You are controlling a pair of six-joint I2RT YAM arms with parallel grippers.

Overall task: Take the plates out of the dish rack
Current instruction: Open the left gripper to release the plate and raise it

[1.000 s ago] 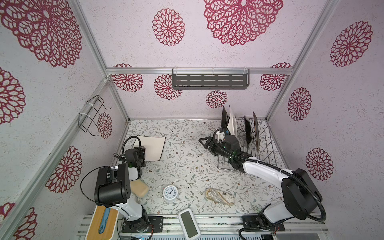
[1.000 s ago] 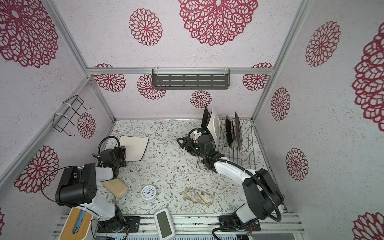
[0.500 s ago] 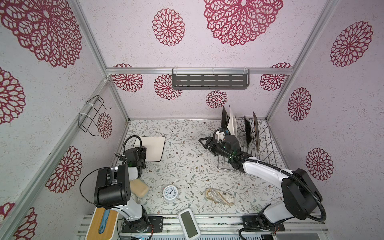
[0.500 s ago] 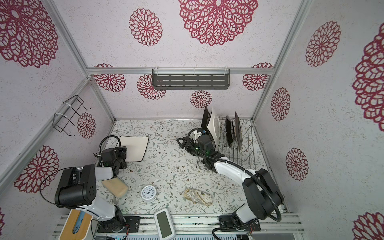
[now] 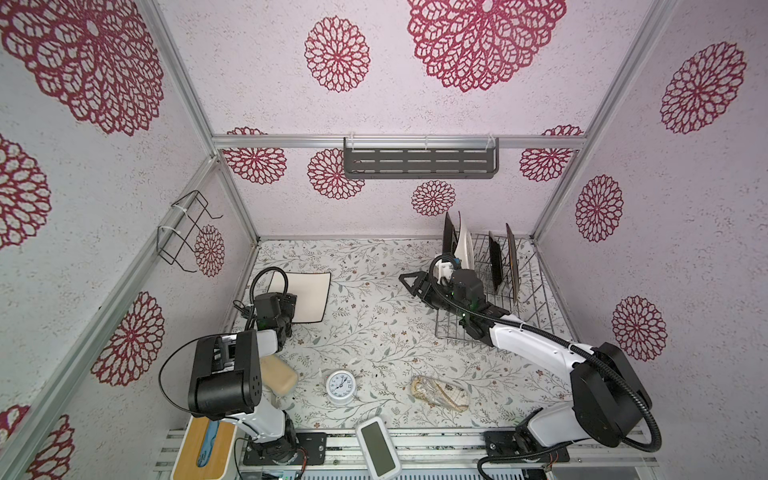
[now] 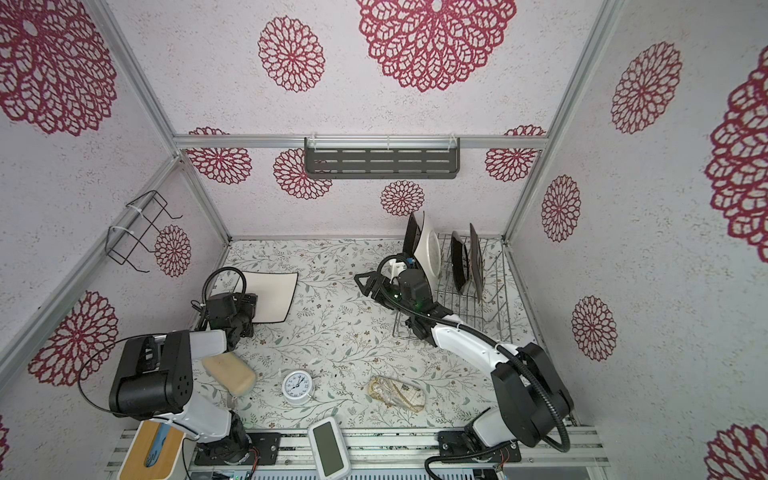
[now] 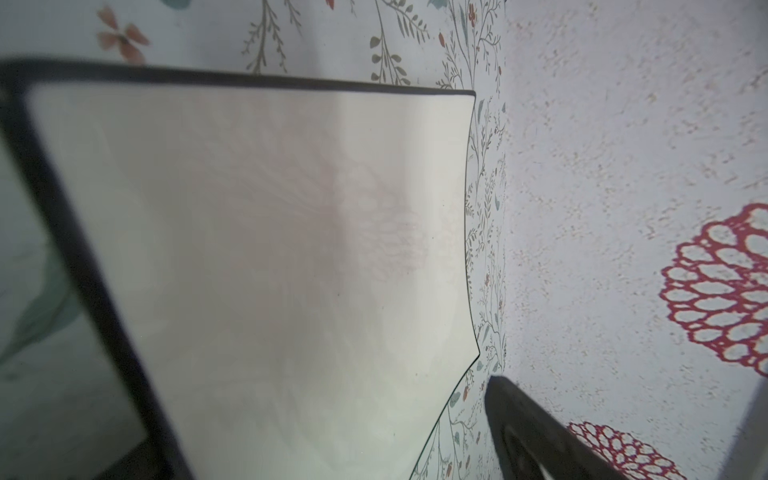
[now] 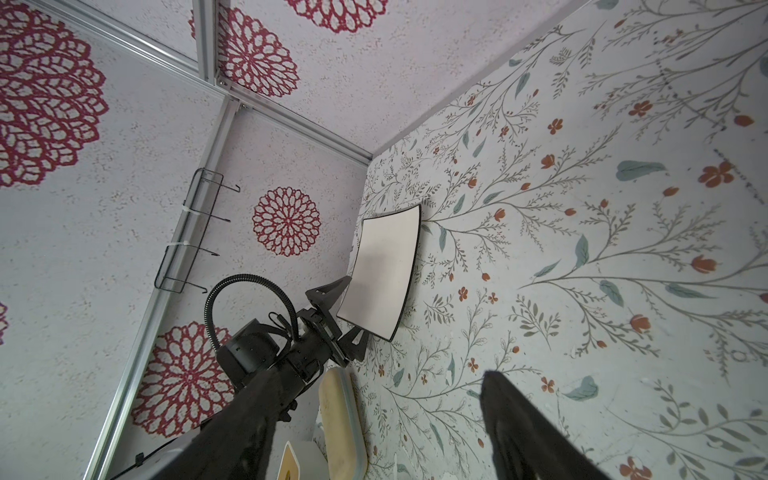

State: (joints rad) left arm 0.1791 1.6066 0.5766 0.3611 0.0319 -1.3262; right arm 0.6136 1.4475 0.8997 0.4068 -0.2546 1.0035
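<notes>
Overhead stereo pair plus wrist views

Left arm [image 5: 266, 338] and right arm [image 5: 536, 340]: white link shells, black joint housings, black corrugated cable loops; left gripper [image 8: 355, 307] black, jaws triangular

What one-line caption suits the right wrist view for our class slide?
White, black-rimmed plate lies flat on the flowered table, left hand open at one corner.
</notes>
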